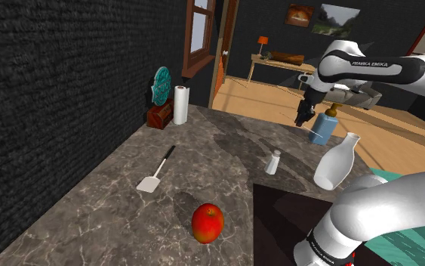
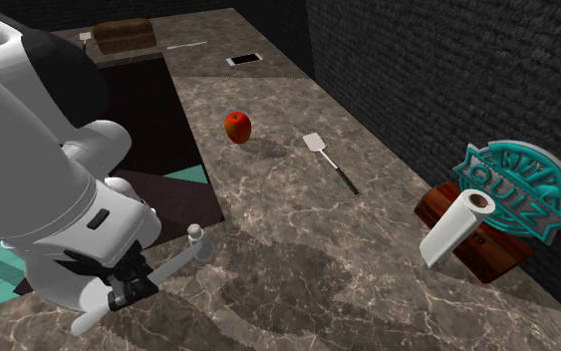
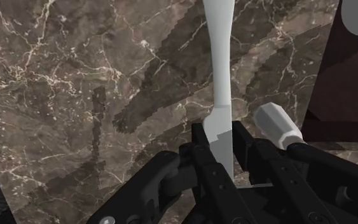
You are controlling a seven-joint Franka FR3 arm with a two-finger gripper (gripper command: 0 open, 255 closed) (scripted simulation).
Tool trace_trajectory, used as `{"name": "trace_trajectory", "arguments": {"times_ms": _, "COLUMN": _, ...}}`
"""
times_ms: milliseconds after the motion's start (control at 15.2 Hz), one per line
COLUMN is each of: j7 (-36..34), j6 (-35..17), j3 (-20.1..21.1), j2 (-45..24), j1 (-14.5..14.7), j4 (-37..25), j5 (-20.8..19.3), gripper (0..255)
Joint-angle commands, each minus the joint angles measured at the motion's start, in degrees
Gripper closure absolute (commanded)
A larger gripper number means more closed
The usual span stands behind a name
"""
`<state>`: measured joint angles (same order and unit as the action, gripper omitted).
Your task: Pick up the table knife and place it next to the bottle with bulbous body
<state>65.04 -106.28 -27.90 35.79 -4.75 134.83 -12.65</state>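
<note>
At the near end of the marbled surface, noted a red apple and, a little farther toward the shoulder view's left, a white spatula, both well apart from the work and no obstacle. Farther on, toward that view's right, found a small shaker near the white bottle with the swollen body, judged to be the goal. Beyond these, held the table knife clamped in the pincer near its middle, raised above the surface, probably to carry it without scraping. Had yet to set it down beside the white bottle, minding the shaker and the blue dispenser close by. At the far left, passed over a paper roll, a wooden box and a teal sign.
</note>
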Motion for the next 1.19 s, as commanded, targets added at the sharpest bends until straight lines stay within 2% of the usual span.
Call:
{"name": "trace_trajectory", "arguments": {"times_ms": 0, "j7": -0.1, "j6": -1.5, "j3": -0.3, "j2": 0.0, "j1": -0.1, "j4": 1.5, "j5": -0.2, "gripper": 255}}
{"name": "trace_trajectory", "arguments": {"times_ms": 1122, "j7": 0.5, "j6": -15.5, "j3": -3.9, "j2": -3.2, "j1": -0.5, "j4": 12.3, "j5": -2.0, "gripper": 255}}
